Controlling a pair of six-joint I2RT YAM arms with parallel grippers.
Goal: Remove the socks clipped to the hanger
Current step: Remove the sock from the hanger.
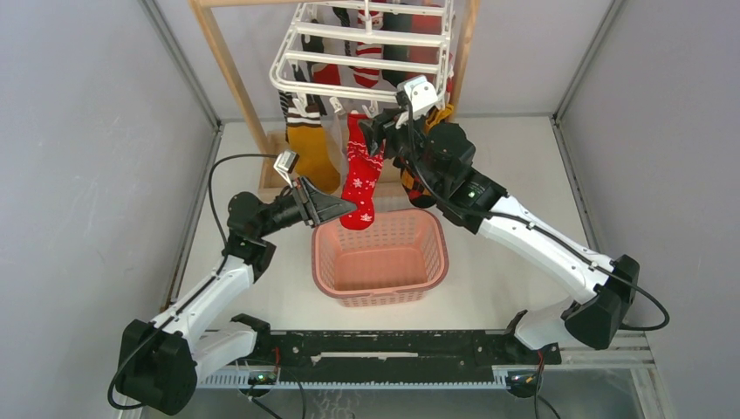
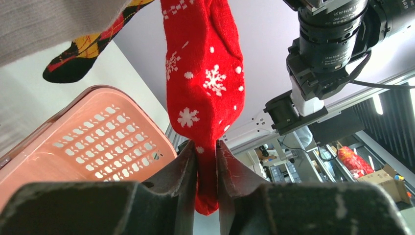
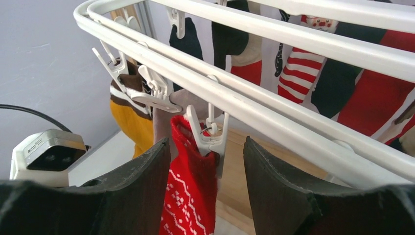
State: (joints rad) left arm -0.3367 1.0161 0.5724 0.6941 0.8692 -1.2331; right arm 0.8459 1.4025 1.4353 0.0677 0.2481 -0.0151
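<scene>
A red snowflake sock (image 1: 361,175) hangs by its cuff from a clip (image 3: 211,138) on the front bar of the white hanger (image 1: 366,65). My left gripper (image 1: 347,208) is shut on the sock's toe (image 2: 207,181), above the basket's far left corner. My right gripper (image 1: 377,131) is open, its fingers (image 3: 151,176) on either side of the clip and the red cuff (image 3: 188,191), not touching them. More socks hang behind: mustard yellow (image 1: 311,148), striped red-white (image 3: 298,73), black (image 3: 337,81) and argyle (image 2: 83,54).
A pink plastic basket (image 1: 381,257) sits on the table below the red sock. The wooden stand (image 1: 229,74) holds the hanger at the back. Grey walls close in left and right.
</scene>
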